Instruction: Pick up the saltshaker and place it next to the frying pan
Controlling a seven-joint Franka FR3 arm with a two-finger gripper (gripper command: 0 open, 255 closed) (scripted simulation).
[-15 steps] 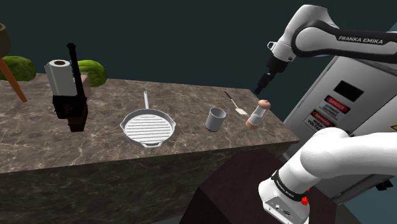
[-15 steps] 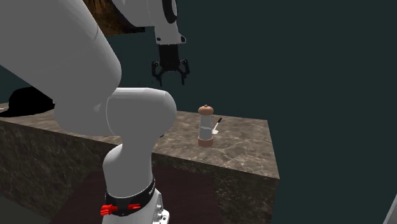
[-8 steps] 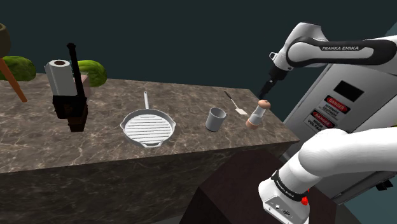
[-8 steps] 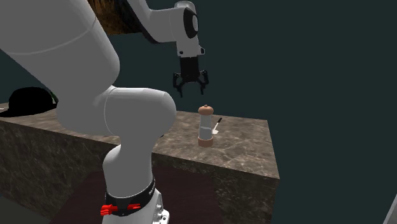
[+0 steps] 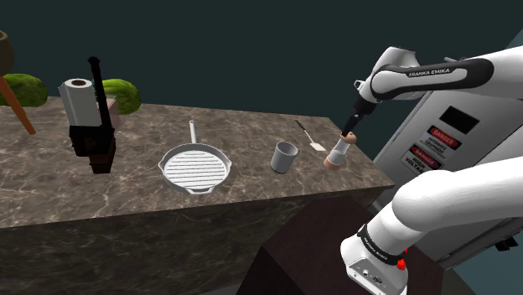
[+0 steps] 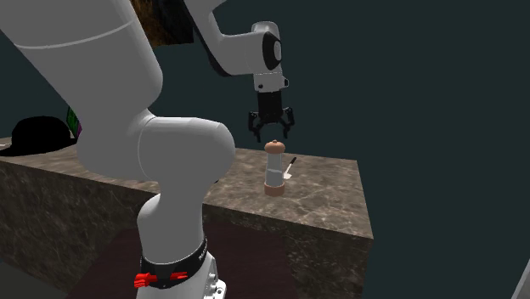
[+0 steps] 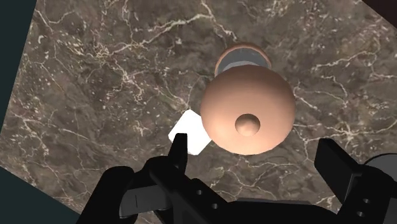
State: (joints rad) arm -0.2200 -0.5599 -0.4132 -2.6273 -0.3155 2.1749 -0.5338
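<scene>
Marbled worktop [image 5: 126,180] carries the saltshaker [image 5: 339,151] upright directly beneath the claw [image 6: 273,133], its fingers [image 7: 179,153] spread, touching nothing; grasping, lifting and placing beside the far-off frying pan [image 5: 195,168] all remain

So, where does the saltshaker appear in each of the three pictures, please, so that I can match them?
Shoulder view: the saltshaker stands upright near the counter's right end, right of the grey cup.
Second exterior view: mid-picture on the counter, just under the open gripper.
Wrist view: seen from above, its round pinkish top lies just ahead of the gripper.
Shared landmark: the white spatula lying close beside it.
</scene>
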